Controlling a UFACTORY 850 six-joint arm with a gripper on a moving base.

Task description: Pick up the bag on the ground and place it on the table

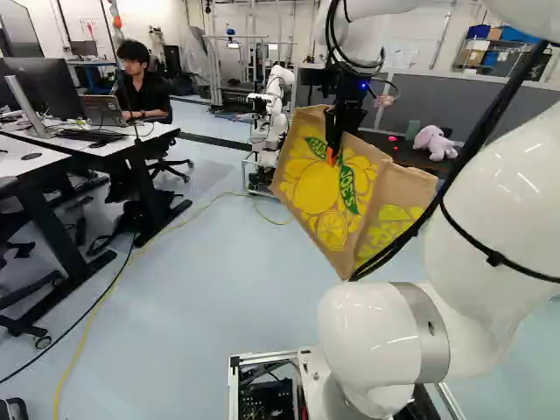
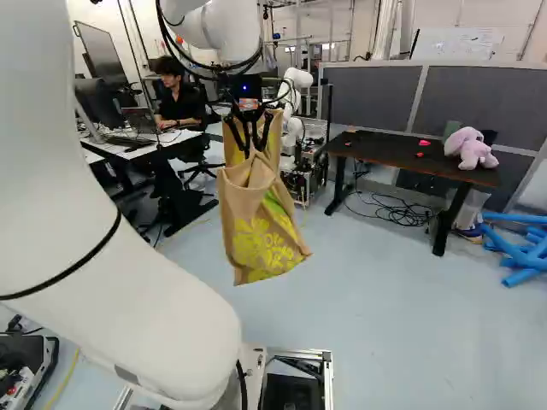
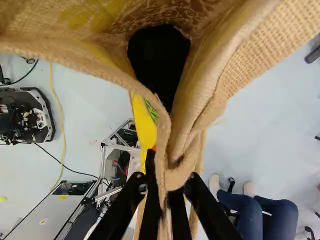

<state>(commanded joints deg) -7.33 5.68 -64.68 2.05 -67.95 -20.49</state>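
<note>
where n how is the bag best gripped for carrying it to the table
Best by the top rim of the bag, coming from above with one finger on each side of the cloth, as the gripper holds it now. There the cloth bunches into a narrow fold, while the body hangs below, much wider, and would likely be awkward to pinch.

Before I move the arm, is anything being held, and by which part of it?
Yes: the gripper holds the printed bag by pinched cloth at its top rim.
</note>
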